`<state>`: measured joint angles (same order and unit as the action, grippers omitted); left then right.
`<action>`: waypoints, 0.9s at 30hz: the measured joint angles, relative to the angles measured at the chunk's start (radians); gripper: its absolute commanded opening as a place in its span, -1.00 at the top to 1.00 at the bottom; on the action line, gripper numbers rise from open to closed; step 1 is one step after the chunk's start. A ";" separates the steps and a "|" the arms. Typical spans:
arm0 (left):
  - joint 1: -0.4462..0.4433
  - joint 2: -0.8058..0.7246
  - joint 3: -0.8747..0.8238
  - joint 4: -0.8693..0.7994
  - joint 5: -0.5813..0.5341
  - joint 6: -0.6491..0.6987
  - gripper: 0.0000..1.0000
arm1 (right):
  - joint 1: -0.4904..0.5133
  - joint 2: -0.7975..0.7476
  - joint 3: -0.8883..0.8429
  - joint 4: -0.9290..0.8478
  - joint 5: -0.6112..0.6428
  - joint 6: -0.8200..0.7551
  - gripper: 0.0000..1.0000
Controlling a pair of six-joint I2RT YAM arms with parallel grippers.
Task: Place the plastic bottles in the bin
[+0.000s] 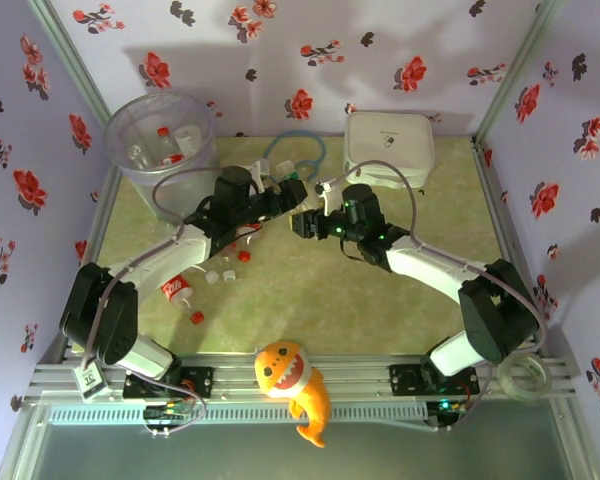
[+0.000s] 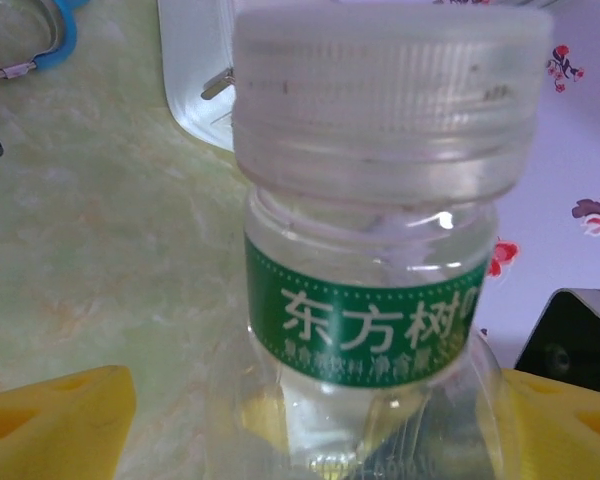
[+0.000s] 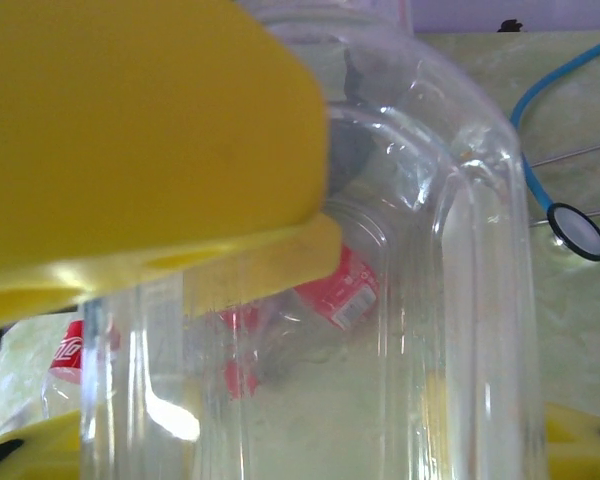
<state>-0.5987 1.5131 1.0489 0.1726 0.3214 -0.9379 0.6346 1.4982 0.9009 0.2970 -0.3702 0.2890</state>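
Left wrist is showing left gripper (image 2: 320,430) jaws apart around the bottle (image 2: 370,250), so closing squarely on the label (image 2: 365,325) seems wise while right gripper (image 1: 303,219) is clamping its body

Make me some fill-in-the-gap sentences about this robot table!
The bottle in the left wrist view has a ___ label. The bin stands in the table's far ___ corner. The toy fish is ___. The case is ___.
Missing words: green, left, orange, white.
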 measured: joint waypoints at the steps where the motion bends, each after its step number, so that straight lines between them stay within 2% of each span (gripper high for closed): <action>1: -0.003 0.003 0.004 0.001 0.000 -0.002 -0.73 | 0.002 0.000 -0.002 0.011 0.000 0.001 0.05; 11: -0.018 0.005 0.016 0.010 -0.011 -0.016 -0.21 | 0.014 0.027 -0.005 0.095 0.018 0.004 0.00; 13: -0.018 0.006 0.016 0.005 -0.016 -0.011 -0.19 | 0.018 0.035 -0.005 0.100 0.021 0.004 -0.13; 19: -0.011 0.006 0.045 -0.026 -0.014 -0.004 -0.07 | 0.020 0.037 -0.005 0.096 0.029 -0.006 -0.90; 21: -0.001 0.006 0.074 -0.047 -0.011 0.007 -0.04 | 0.020 0.027 -0.008 0.077 0.033 -0.026 -0.99; 27: 0.097 0.007 0.247 -0.176 0.008 0.101 0.05 | 0.017 -0.110 -0.063 -0.009 0.064 -0.082 -0.99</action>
<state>-0.5022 1.5204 1.2961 -0.0032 0.3298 -0.8371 0.6518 1.3884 0.8383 0.2878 -0.3058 0.2070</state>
